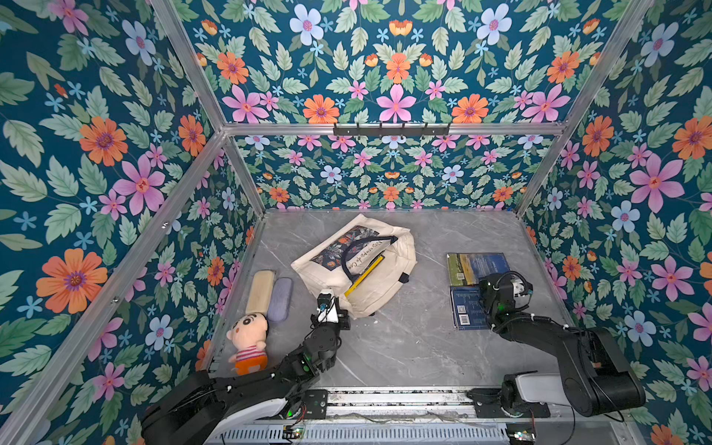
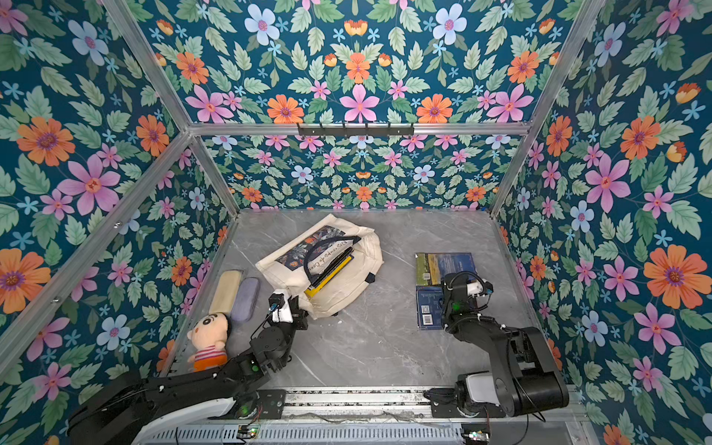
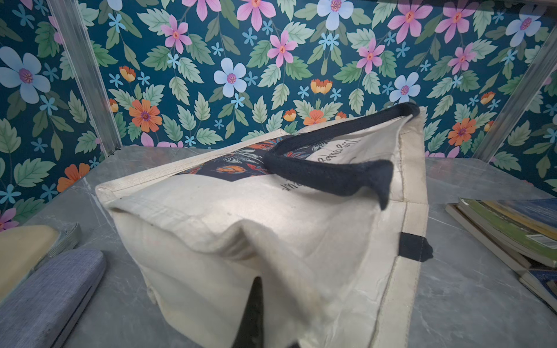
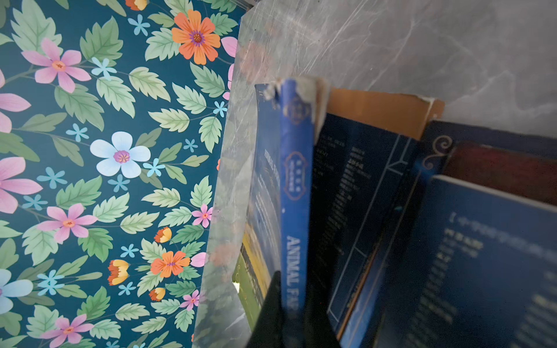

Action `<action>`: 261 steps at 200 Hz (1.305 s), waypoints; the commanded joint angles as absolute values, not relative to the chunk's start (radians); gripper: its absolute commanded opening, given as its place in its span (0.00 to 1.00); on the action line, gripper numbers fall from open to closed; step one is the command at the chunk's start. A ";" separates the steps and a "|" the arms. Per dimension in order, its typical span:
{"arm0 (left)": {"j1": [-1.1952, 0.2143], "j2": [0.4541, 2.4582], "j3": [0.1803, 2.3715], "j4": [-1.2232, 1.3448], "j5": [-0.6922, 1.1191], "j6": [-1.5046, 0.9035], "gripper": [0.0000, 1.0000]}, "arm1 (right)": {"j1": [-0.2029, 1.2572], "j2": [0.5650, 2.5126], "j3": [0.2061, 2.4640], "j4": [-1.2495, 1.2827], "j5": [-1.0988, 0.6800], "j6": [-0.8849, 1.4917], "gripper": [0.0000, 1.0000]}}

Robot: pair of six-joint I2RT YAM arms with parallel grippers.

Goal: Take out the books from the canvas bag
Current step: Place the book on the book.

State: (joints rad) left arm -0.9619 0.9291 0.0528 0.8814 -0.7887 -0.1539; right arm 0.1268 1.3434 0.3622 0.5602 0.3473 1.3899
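The cream canvas bag [image 1: 389, 266] [image 2: 358, 269] lies on its side mid-table, mouth toward the arms. Books with a yellow spine [image 1: 364, 275] [image 2: 331, 273] show inside it. My left gripper [image 1: 344, 308] [image 3: 277, 301] is shut on the bag's fabric [image 3: 211, 211] at its near corner. To the right, a green-and-blue book [image 1: 476, 266] and a dark blue book [image 1: 468, 308] lie on the table. My right gripper [image 1: 486, 293] [image 4: 294, 307] hangs over them, shut on the spine of the green-and-blue one.
A beige case [image 1: 261, 287] and a grey case [image 1: 280, 294] lie left of the bag. A plush doll [image 1: 248, 343] lies nearer the left arm's base. Flowered walls close in three sides, and a hook rail [image 1: 391, 129] hangs on the back wall.
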 commanded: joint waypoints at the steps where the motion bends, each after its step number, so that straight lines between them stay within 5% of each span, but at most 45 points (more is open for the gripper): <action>1: -0.962 0.924 0.061 0.875 -0.789 -0.150 0.00 | 0.119 1.349 0.378 0.522 0.350 1.424 0.18; 108: -0.961 0.909 0.060 0.865 -0.786 -0.150 0.00 | 0.048 1.258 0.371 0.427 0.135 1.428 0.63; 176: -0.961 0.888 0.058 0.856 -0.778 -0.153 0.00 | 0.032 1.122 0.389 0.323 0.108 1.309 0.75; 228: -0.961 0.879 0.060 0.849 -0.767 -0.158 0.00 | 0.037 1.028 0.421 0.200 -0.049 1.152 0.99; 261: -0.962 0.869 0.058 0.840 -0.763 -0.161 0.00 | 0.126 0.897 0.333 0.184 -0.037 1.125 0.99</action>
State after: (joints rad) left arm -0.9619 0.8780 0.0528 0.8547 -0.7670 -0.1543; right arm 0.0647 0.9733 0.3737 0.2359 -0.0238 1.1759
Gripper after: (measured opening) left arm 0.049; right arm 0.990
